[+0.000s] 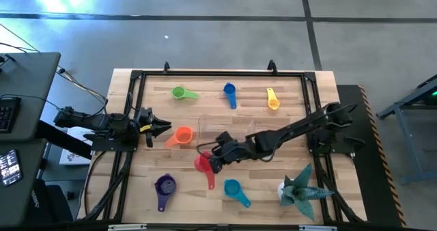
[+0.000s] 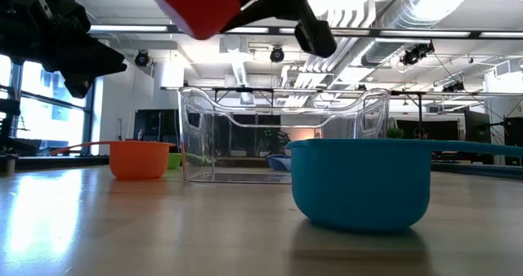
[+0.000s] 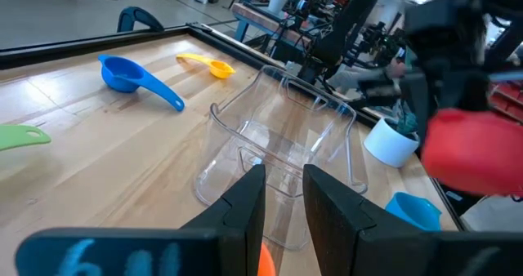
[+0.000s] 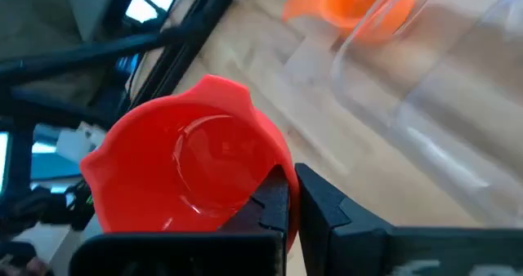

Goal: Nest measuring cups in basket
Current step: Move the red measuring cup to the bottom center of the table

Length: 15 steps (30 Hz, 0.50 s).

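My right gripper point(image 1: 213, 157) point(image 4: 294, 198) is shut on the red measuring cup point(image 1: 203, 164), just off the near left corner of the clear basket point(image 1: 225, 130). The low view shows this cup point(image 2: 196, 6) high above the table. My left gripper point(image 1: 164, 127) point(image 3: 283, 204) hovers at the table's left, fingers a narrow gap apart, pointing at the basket point(image 3: 282, 158), with the orange cup point(image 1: 183, 136) just in front of it. Green point(image 1: 179, 92), blue point(image 1: 229, 91) and yellow point(image 1: 273, 100) cups lie along the far side. Purple point(image 1: 164, 186) and teal point(image 1: 233, 188) cups lie on the near side. My right gripper pinches the red cup's rim point(image 4: 274, 174) between its two fingers, on the side of the bowl nearest the wrist. The fingers reach in from the table's right, slanting down. The cup is lifted clear of the table and tilted, its handle point(image 1: 209, 181) pointing toward the near edge.
A spiky teal-grey potted plant point(image 1: 300, 190) stands at the near right corner. A black frame point(image 1: 205, 72) runs around the wooden table. The teal cup point(image 2: 359, 182) fills the low view's foreground, and the orange cup point(image 2: 139, 158) stands left of the basket point(image 2: 282, 137).
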### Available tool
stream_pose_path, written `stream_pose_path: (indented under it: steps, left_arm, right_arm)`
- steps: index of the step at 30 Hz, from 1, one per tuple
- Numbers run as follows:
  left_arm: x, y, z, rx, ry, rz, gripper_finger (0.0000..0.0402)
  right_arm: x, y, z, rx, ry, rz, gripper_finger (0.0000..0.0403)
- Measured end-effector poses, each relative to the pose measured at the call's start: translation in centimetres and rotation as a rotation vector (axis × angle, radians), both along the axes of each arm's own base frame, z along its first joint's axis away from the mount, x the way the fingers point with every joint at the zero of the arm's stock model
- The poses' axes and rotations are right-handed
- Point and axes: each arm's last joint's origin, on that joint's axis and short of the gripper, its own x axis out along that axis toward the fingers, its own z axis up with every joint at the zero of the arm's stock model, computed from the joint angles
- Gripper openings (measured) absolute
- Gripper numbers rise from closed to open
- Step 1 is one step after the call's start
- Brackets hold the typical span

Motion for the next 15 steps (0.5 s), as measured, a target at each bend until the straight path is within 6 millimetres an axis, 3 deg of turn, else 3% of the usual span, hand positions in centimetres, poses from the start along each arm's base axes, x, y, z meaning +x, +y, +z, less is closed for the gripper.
stream_pose_path:
  steps: [15]
  left_arm:
    - [0.0,0.0,0.0,0.001,0.001,0.000,0.0074]
  right_arm:
    - [3.6,1.9,-2.6,-0.053,0.282,0.067,0.0000]
